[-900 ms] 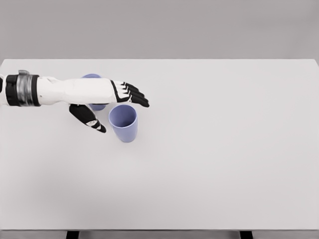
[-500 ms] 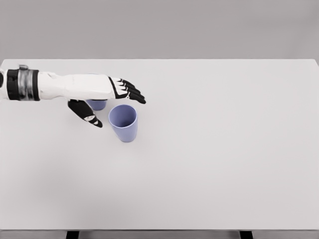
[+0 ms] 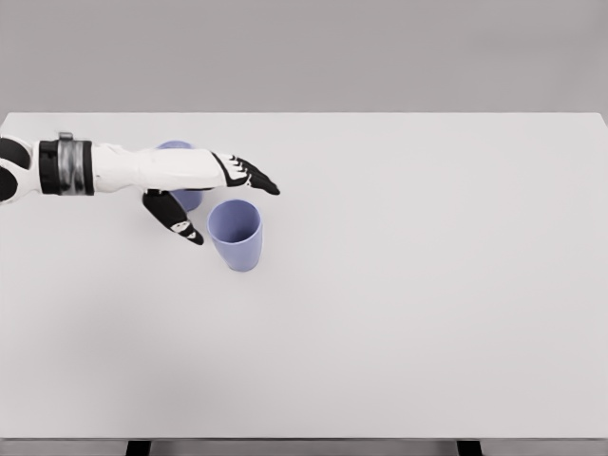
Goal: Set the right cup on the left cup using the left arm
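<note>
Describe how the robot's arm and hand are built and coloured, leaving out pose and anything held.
Only the left arm shows. Its forearm is a smooth white shell, tapering toward the wrist. Near the picture's left edge it carries a grey metallic ring set between black bands. The left hand has a white back with black fingers and a black thumb, each marked with small white patches at the joints. No cables are visible.

A wide white table [image 3: 427,313] fills most of the view. Behind its far edge stands a plain grey wall [image 3: 380,52]. The light is soft and even. Two dark legs show at the bottom edge.
</note>
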{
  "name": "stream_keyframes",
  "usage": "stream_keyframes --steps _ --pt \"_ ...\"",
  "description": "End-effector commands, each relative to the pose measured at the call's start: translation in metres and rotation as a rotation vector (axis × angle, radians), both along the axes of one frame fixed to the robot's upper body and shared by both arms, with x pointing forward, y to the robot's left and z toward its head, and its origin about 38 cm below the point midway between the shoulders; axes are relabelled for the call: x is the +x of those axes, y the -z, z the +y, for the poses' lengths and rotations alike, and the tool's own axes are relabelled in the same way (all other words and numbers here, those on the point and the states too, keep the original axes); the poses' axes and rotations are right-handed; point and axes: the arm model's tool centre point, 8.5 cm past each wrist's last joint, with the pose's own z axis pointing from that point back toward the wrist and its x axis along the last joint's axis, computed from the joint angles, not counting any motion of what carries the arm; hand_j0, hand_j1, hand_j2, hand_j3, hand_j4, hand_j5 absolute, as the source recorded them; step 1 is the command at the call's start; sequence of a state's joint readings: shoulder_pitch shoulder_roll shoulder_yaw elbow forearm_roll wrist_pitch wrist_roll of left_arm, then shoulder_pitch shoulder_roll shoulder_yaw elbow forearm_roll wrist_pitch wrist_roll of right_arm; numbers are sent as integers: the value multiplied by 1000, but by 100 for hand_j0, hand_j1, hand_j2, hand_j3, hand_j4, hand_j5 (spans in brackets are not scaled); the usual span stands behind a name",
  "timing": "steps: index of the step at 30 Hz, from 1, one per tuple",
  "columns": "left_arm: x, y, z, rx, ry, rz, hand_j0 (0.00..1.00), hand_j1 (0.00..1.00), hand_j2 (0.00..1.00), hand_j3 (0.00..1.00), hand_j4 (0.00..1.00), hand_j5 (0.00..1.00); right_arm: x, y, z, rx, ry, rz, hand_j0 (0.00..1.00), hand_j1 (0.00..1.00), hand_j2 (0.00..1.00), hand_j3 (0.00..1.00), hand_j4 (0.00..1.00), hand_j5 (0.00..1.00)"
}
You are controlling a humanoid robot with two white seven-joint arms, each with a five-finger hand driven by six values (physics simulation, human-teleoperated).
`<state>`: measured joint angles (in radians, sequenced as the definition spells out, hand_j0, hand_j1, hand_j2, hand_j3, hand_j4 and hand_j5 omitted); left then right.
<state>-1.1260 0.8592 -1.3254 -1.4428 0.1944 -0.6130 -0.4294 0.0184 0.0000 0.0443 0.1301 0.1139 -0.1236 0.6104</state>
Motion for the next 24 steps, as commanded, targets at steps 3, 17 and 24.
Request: stream_keyframes --steps 3,17,24 --pt "2 16 -10 1 5 19 100 100 100 100 100 100 0 0 0 1 -1 0 100 100 100 100 100 100" --pt "2 23 -10 3 0 33 100 100 100 100 100 100 0 0 0 1 -1 0 100 100 100 100 100 100" --pt "8 30 0 27 -35 19 100 100 100 100 100 100 0 0 0 1 -3 0 100 100 100 100 100 100"
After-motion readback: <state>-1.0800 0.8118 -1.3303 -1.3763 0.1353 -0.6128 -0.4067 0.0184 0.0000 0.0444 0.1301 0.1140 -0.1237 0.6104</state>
